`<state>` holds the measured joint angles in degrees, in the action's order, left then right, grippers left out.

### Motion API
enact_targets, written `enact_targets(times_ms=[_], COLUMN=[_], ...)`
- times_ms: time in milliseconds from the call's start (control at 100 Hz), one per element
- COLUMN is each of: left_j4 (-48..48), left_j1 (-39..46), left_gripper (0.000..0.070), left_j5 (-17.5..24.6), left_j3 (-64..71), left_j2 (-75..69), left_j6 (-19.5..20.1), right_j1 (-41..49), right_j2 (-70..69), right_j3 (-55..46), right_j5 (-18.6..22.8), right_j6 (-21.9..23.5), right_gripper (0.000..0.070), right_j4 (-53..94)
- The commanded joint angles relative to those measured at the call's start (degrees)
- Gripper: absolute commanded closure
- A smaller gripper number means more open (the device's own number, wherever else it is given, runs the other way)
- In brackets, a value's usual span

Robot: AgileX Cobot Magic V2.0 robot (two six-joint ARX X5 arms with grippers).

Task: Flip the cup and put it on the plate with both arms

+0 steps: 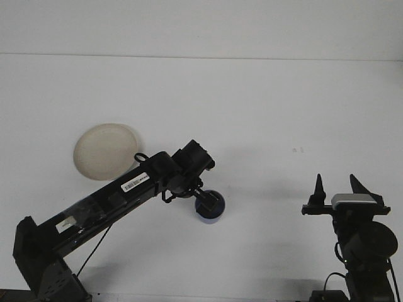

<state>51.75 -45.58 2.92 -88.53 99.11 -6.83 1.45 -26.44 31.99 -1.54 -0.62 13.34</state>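
Observation:
A blue cup (214, 212) stands upright on the white table, just right of centre toward the front. My left gripper (204, 199) reaches in from the lower left and sits right over the cup's left side, hiding part of it. A round cream plate (104, 151) lies flat at the left, apart from the arm. My right gripper (335, 184) is at the front right, pointing up and open with nothing in it, well away from the cup.
The left arm (113, 195) stretches diagonally from the bottom left corner to the cup, passing just below the plate. The table's far edge (201, 56) meets a white wall.

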Motion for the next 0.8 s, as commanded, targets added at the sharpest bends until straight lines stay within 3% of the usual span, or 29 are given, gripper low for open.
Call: enact_targets(times_ms=[0, 360, 530, 670, 790], left_j4=[-0.7, -1.2, -1.3, -1.3, -1.3], left_j1=[-0.6, -0.5, -0.5, -0.6, -0.5], left_gripper=[0.0076, 0.0101, 0.0338, 0.0581, 0.0699], left_j5=[0.1, 0.1, 0.1, 0.1, 0.1], left_j3=[-1.1, -1.1, -1.1, -1.1, -1.1], left_j2=[1.9, 6.6, 7.6, 7.7, 7.7], left_j6=[-0.1, 0.2, 0.3, 1.1, 1.7], right_j1=[0.1, 0.1, 0.1, 0.1, 0.1], right_j2=[-0.2, -0.1, -0.1, -0.1, -0.1], right_j3=[0.6, 0.6, 0.6, 0.6, 0.6], right_j5=[0.0, 0.0, 0.0, 0.0, 0.0], right_j6=[0.2, 0.2, 0.2, 0.2, 0.2], right_gripper=[0.018, 0.018, 0.018, 0.018, 0.018], right_j4=[-0.8, -0.8, -0.8, -0.8, -0.8])
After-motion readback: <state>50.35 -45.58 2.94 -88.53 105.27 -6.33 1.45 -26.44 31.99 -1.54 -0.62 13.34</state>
